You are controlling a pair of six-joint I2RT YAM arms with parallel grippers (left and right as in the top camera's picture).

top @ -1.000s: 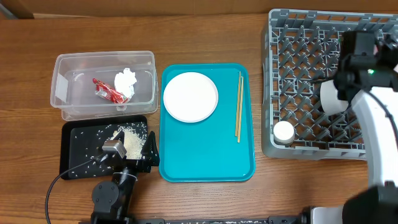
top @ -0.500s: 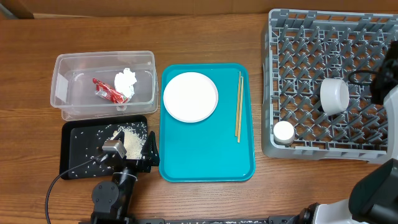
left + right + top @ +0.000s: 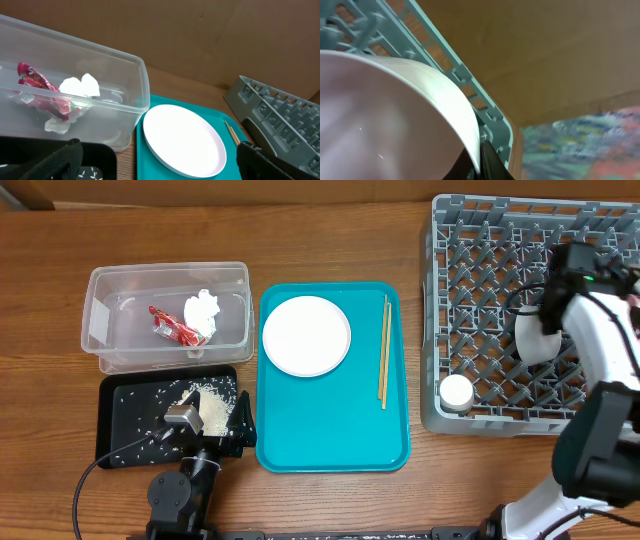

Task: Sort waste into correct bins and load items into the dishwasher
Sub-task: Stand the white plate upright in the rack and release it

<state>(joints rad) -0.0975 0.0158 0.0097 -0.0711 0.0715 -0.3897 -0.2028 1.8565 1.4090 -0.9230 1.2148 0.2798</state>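
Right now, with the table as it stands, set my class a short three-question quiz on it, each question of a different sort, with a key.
1. True or false: the red snack wrapper and the crumpled tissue lie in the same clear tub.
2. What lies beside the white plate on the teal tray? A. a fork B. chopsticks C. a spoon
3. Short answer: what does the right gripper pinch by the rim at the dish rack?
Key: 1 true; 2 B; 3 the pale bowl.
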